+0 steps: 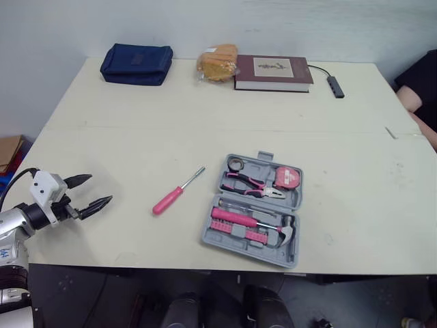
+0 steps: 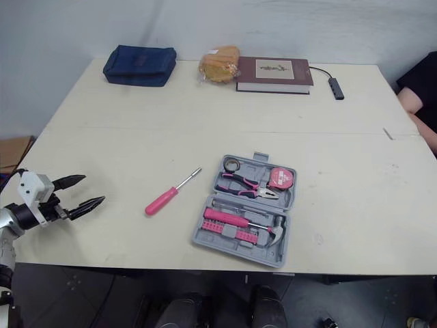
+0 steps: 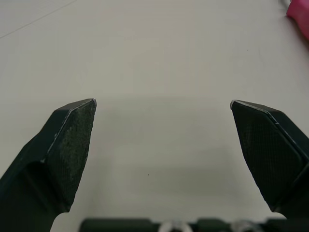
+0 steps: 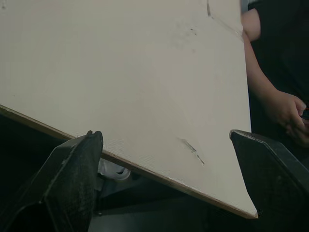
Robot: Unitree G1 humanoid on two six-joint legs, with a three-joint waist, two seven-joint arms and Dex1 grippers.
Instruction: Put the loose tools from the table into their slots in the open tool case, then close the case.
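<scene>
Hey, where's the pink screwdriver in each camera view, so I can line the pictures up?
Left eye view: the pink screwdriver lies near the middle, just left of the open tool case.
Right eye view: same place, again left of the case.
Left wrist view: the end of its pink handle sits at a corner, beyond the open jaws of the left gripper.
Right wrist view: not in it.
Shared landmark: the tool case, in both eye views.

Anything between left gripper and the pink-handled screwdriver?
No. In the left eye view, bare cream tabletop lies between the open left gripper and the pink-handled screwdriver.
</scene>
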